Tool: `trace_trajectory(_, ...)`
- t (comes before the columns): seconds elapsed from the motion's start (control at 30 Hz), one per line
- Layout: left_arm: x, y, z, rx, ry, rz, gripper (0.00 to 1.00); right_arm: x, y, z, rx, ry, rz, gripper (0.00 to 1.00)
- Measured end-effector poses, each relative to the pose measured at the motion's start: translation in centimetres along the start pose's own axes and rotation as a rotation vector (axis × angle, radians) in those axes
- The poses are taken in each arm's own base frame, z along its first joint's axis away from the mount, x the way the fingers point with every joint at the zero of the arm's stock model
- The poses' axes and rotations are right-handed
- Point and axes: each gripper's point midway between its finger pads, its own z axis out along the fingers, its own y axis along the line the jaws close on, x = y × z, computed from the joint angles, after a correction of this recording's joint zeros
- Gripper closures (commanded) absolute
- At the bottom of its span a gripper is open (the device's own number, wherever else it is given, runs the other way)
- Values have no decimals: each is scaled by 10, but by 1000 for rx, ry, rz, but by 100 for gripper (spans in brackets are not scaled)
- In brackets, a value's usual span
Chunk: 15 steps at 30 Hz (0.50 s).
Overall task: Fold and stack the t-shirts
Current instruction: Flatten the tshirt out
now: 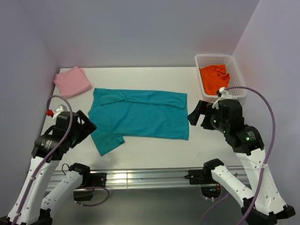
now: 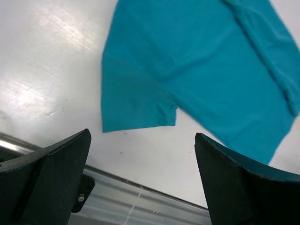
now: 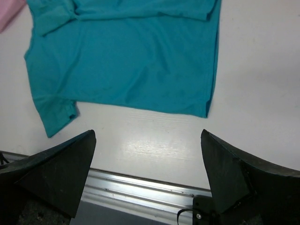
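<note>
Across the middle of the white bench [image 1: 154, 146] the teal t-shirt [image 1: 140, 117] lies spread flat and sideways, hem toward the right edge. A band along its far side is folded over onto the body, and one sleeve sticks out unfolded toward the near-left corner. At the far-left corner the pale pink t-shirt [image 1: 71, 81] sits folded into a compact square, set at a slight angle, near the teal garment but apart from it. At the far-right corner the white mesh basket [image 1: 238, 78] stands against the right edge, with the orange t-shirt [image 1: 214, 78] crumpled and unfolded inside it. The left gripper [image 2: 143, 139] is positioned over the near-left part of the bench, just beside the protruding sleeve; its fingers are spread wide and nothing is between them. The right gripper [image 3: 148, 136] is positioned off the right end of the teal t-shirt, by the hem; its fingers are likewise spread wide and hold nothing. In both wrist views bare bench surface shows between the fingertips, with the teal fabric lying beyond them. Neither gripper is in contact with any garment. A metal rail [image 1: 140, 177] runs along the near edge, where the arm bases are bolted.
</note>
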Motion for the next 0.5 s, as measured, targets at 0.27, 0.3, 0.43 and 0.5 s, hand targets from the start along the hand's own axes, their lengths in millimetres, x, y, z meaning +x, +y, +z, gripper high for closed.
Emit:
trace_trajectory(0.27, 30, 46, 13, -213, 80, -39, 30, 61, -20, 39, 56, 249, 27, 1)
trace_trajectory(0.3, 39, 56, 15, -250, 105, -37, 13, 73, -23, 41, 61, 286, 39, 1)
trace_trajectory(0.43, 47, 61, 11, -270, 128, -88, 24, 94, -29, 43, 72, 351, 67, 5)
trace_trajectory(0.5, 46, 54, 5, -255, 149, -109, 15, 93, -27, 42, 63, 340, 70, 5)
